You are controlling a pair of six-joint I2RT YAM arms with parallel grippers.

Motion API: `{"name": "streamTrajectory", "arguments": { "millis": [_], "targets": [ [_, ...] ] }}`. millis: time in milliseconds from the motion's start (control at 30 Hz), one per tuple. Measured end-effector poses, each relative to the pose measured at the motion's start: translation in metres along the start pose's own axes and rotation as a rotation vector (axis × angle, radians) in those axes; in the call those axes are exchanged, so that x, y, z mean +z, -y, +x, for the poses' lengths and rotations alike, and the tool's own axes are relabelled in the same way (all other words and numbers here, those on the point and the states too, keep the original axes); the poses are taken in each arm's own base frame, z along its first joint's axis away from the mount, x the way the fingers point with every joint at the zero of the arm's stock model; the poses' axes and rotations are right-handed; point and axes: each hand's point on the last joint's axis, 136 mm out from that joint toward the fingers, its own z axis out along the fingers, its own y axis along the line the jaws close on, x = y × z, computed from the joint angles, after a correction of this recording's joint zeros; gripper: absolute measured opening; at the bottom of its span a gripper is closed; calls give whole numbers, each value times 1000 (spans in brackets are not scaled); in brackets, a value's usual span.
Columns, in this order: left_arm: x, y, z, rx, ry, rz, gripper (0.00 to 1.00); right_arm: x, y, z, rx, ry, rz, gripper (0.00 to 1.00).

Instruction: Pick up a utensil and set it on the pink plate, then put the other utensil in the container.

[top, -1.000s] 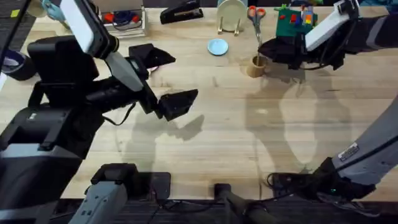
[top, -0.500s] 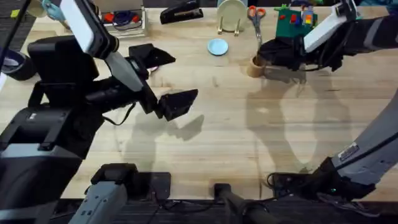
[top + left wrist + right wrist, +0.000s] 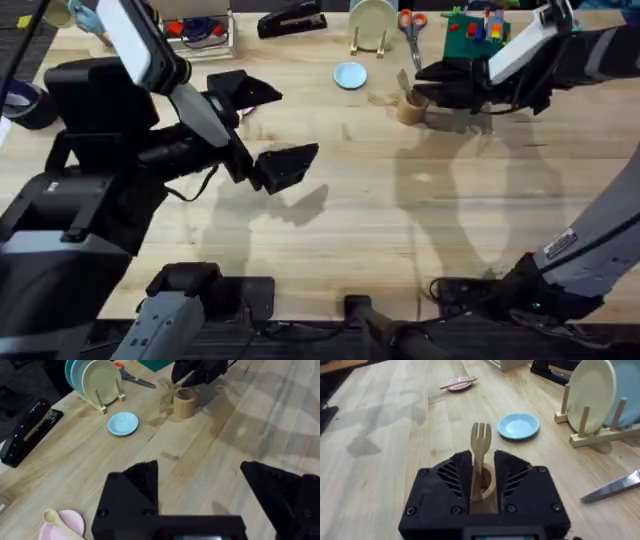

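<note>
Pale wooden planks form the table (image 3: 400, 230), and the container (image 3: 411, 106) stands on it as the landmark: a small tan-brown cylinder, wood-like, open at the top. Directly above the container the right gripper (image 3: 482, 476) has its black fingers parted around the fork (image 3: 480, 447), a small pale wooden piece with short tines and a thin handle. The tines point up and the handle goes down into the container's mouth. Just beside the container, toward the left arm's side, lies a light blue plate (image 3: 350, 75). Behind it, a wooden rack (image 3: 592, 427) holds a larger pale green plate (image 3: 592, 390) upright, and scissors (image 3: 410, 28) lie near. Well apart from the container, close under the left arm, is the pink plate (image 3: 62, 525); the spoon (image 3: 57, 521), with a rounded bowl, rests across it. The left gripper (image 3: 210, 487) hangs over bare table, fingers spread and holding nothing.
</note>
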Motion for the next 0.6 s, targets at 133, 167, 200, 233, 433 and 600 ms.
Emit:
{"name": "streamTrajectory", "arguments": {
  "millis": [133,167,200,233,433,600],
  "targets": [
    [0,0,0,0,0,0,993,0,0,0,9,0,0,318],
    [0,0,0,0,0,0,993,0,0,0,12,0,0,336],
    [0,0,0,0,0,0,993,0,0,0,19,0,0,349],
    [0,0,0,0,0,0,993,0,0,0,25,0,0,355],
    [0,0,0,0,0,0,994,0,0,-2,67,1,0,484],
    [0,0,0,0,0,-1,993,-2,-3,-22,99,4,4,456]
  ]
}}
